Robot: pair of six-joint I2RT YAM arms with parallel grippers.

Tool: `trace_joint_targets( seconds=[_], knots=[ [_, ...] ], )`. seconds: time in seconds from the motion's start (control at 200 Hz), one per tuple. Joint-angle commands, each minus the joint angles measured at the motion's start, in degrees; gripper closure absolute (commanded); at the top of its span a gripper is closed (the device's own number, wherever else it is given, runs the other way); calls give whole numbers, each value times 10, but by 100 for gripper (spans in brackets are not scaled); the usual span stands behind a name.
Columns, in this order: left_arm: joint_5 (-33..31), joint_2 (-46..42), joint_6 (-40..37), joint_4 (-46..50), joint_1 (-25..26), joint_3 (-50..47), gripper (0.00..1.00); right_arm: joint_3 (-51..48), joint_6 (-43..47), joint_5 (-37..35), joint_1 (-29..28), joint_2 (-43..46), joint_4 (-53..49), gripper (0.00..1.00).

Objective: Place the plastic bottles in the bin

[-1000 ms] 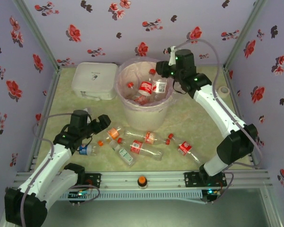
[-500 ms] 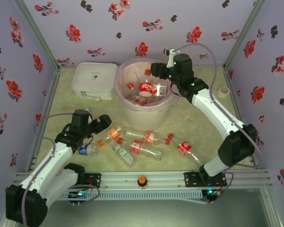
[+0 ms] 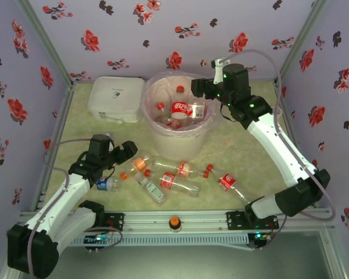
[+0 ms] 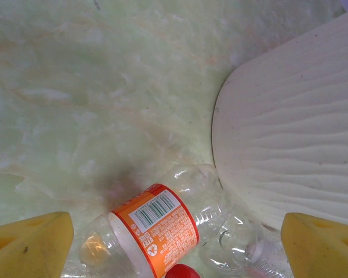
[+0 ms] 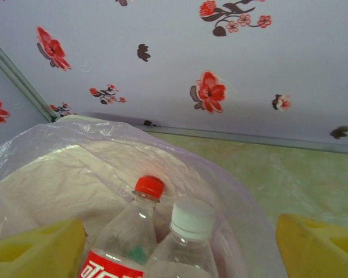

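Plastic bottles (image 3: 173,181) number six beside the bin (image 3: 180,145), with both end effectors (image 3: 127,150) (image 3: 199,87) spread wide.

Lab test booth; floral walls (image 3: 174,35), aluminium frame (image 3: 180,215)

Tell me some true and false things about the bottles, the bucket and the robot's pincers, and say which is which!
1. The right pincer is open above the bin. True.
2. The bin is empty. False: several bottles lie inside it.
3. The left pincer grips a bottle. False: it is open, over an orange-labelled bottle lying on the table.
4. A few bottles lie on the table in front of the bin. True.
5. The white box has its lid up. False: the lid is shut.
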State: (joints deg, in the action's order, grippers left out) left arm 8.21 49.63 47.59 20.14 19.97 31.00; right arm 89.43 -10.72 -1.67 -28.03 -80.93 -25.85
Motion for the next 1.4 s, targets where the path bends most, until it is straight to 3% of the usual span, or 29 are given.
trace_joint_targets(
  seconds=[0.0, 0.18, 0.33, 0.555, 0.75, 0.975, 1.395],
  knots=[
    [9, -1, -14, -5, -3, 8, 7, 23, 48, -47, -2, 42, -82, 8],
    [9, 12, -22, -11, -4, 13, 7, 0, 65, -89, -1, 99, -191, 1],
    [9, 30, -31, -15, -4, 25, 7, -31, 53, -120, -1, 139, -273, 0],
    [8, 47, -45, -23, -5, 30, 6, -81, -10, -150, -1, 210, -362, 0],
    [8, 75, -55, -32, -6, 37, 6, -112, -69, -152, -1, 202, -467, 0],
    [9, 88, -60, -37, -6, 40, 6, -273, -144, -10, -2, 203, -405, 0],
    [9, 100, -57, -44, -11, 38, 5, -423, -182, 37, -18, 126, -322, 0]
  ],
)
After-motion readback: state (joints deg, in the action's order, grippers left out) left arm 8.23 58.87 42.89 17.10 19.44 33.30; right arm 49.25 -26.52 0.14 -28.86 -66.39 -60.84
